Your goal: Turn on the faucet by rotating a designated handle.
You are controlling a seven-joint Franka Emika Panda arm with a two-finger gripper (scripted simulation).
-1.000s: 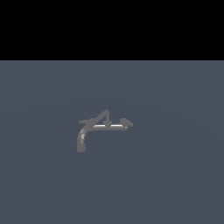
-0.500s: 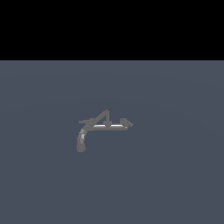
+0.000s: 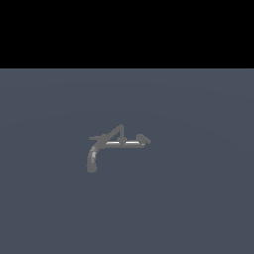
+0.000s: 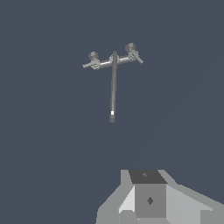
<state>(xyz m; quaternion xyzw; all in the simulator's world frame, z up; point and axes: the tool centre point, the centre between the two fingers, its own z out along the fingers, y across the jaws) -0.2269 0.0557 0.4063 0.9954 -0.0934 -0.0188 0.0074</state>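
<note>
Sitting on the flat grey floor (image 3: 198, 208) near the middle of the exterior view, the faucet (image 3: 115, 145) shows a curved spout (image 3: 93, 158) bending down toward that view's left, a shiny straight bar (image 3: 124, 143) running across, and thin rods angling up above it. From the wrist view the same fixture reads as a cross: the long spout (image 4: 113, 87) with a handle (image 4: 92, 61) at one end of the bar and a second handle (image 4: 132, 51) at the other. The gripper (image 4: 148, 199) appears only as a grey block at the edge of the wrist view, well apart from the faucet; whether its jaws are parted or closed cannot be told.

Judgement: the approach is not yet made. The arm should line up on one handle's lever, clear of the spout, and push it around its pivot rather than across the bar.

Compared with the earlier exterior frames, the faucet sits unchanged.
</note>
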